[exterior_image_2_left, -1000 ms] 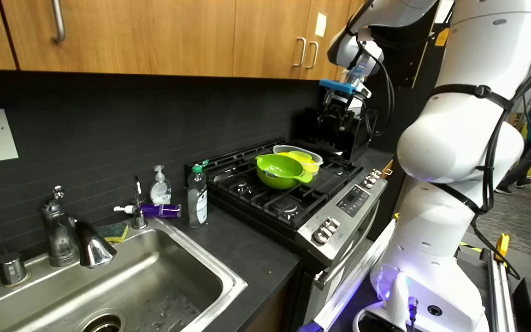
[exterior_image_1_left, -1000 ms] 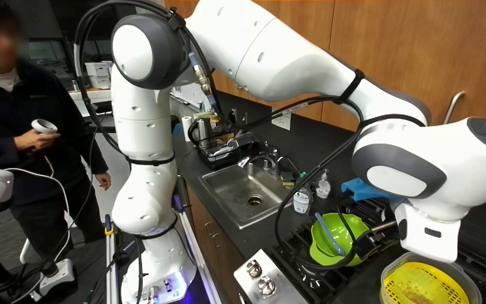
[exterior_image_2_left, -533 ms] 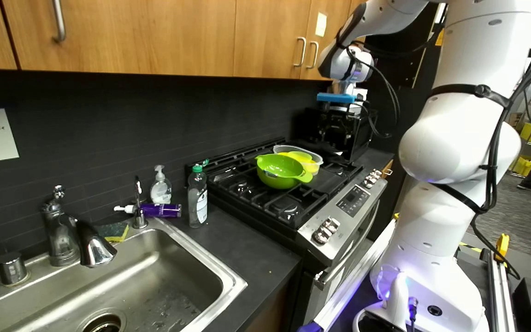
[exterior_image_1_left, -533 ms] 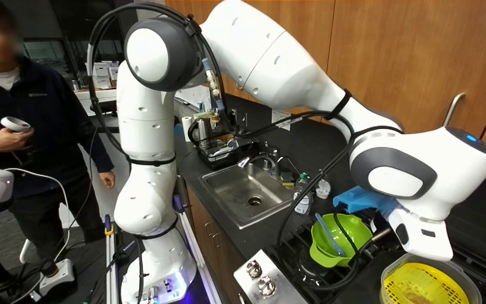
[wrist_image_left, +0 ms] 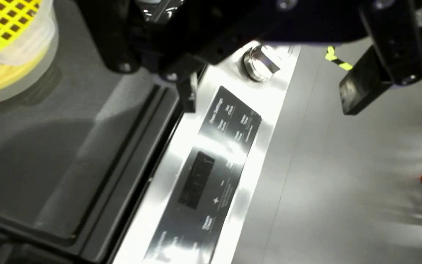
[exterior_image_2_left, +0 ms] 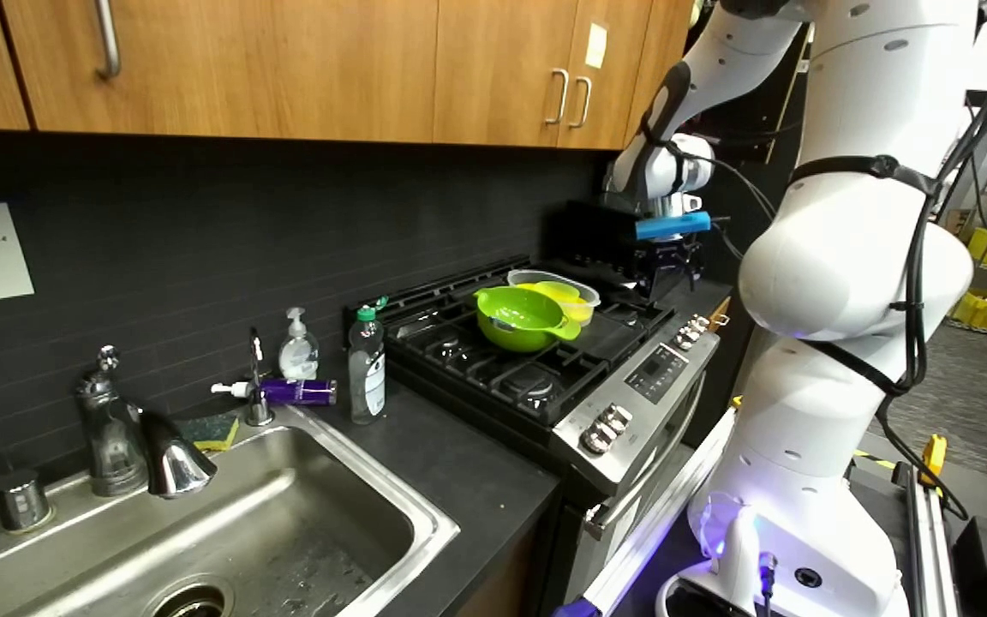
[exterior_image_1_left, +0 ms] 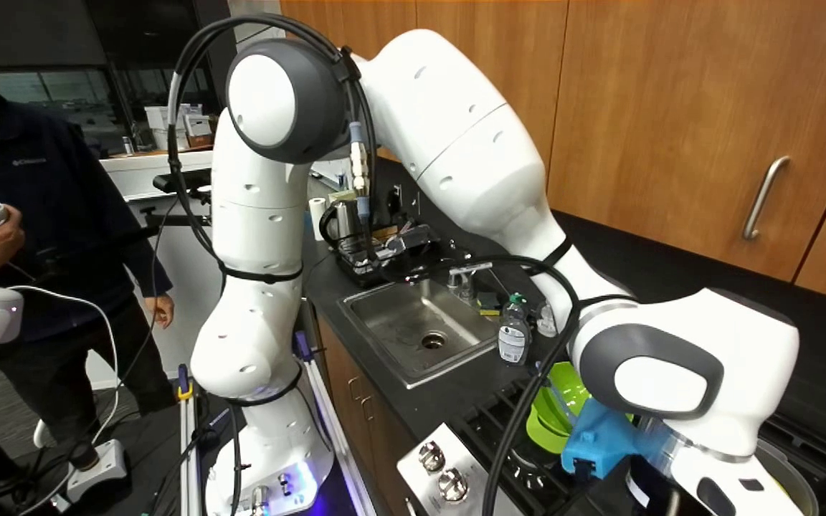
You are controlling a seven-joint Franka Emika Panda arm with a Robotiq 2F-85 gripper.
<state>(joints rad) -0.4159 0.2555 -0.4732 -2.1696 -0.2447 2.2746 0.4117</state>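
In the wrist view my gripper (wrist_image_left: 267, 102) stands open, with nothing between its wide-set fingers. Below it lie the stove's control panel (wrist_image_left: 222, 146) and a shiny knob (wrist_image_left: 258, 64). A yellow colander (wrist_image_left: 2, 22) in a clear container shows at the upper left corner there. An exterior view puts the gripper (exterior_image_2_left: 666, 266) over the stove's far front part, under a blue bracket (exterior_image_2_left: 672, 225). Nearer that camera sits a green bowl (exterior_image_2_left: 515, 336) beside the clear container (exterior_image_2_left: 589, 296). Partly behind the arm, the bowl (exterior_image_1_left: 546, 433) holds a blue utensil (exterior_image_1_left: 561, 401). The fingertips are hidden in that view.
Left of the stove is a steel sink (exterior_image_2_left: 322, 514) with a faucet (exterior_image_2_left: 121, 437). A dish soap bottle (exterior_image_2_left: 367, 368), a pump bottle (exterior_image_2_left: 298, 347) and a purple bottle (exterior_image_2_left: 296, 392) stand or lie nearby. Wooden cabinets (exterior_image_2_left: 245, 68) hang above. A person (exterior_image_1_left: 47, 186) holds a controller.
The arm has lowered and its wrist has turned, carrying the gripper down and toward the stove's front edge. The bowl and container stay put. The gripper stays open.
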